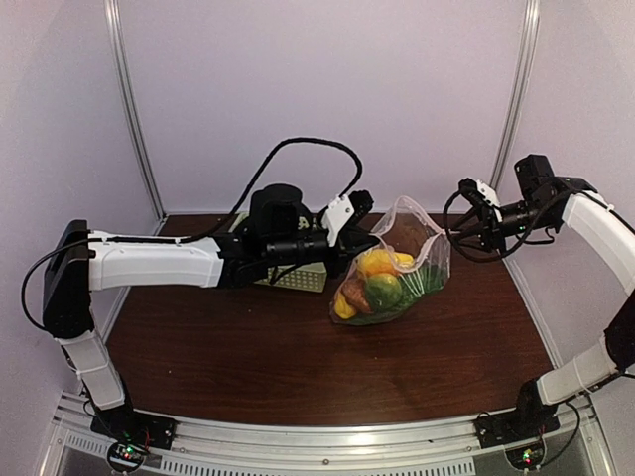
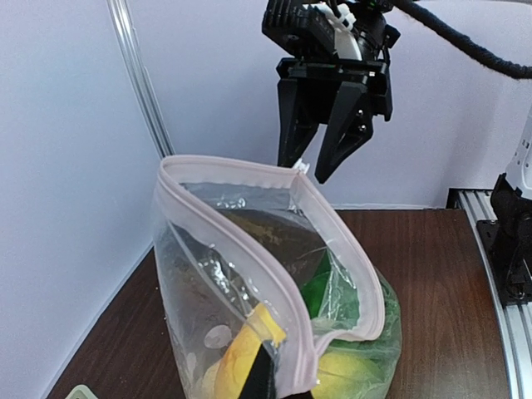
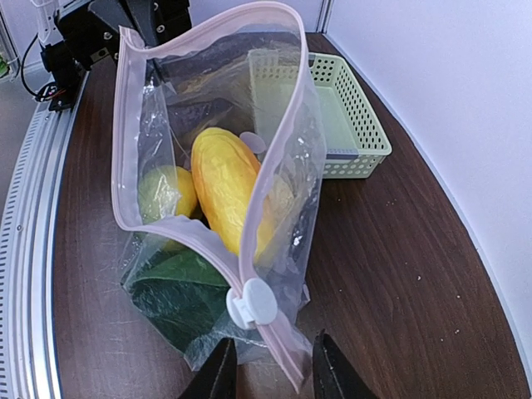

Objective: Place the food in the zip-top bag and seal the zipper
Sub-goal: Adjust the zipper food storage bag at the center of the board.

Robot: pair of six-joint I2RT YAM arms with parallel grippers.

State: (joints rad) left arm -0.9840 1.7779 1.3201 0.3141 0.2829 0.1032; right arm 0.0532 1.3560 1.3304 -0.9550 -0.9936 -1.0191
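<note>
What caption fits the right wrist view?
Open right claw poised at the white slider tab of a clear pink-edged zip-top bag holding yellow and green toy food.

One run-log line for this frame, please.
food: inside zip-top bag | zipper: open | left gripper: shut on bag end | right gripper: open, straddling zipper beside slider

top: high, near edge, looks down on whole table (image 1: pixel 298 377) | left wrist: close on bag (image 2: pixel 195 303) | right wrist: close, opposite side, same bag
</note>
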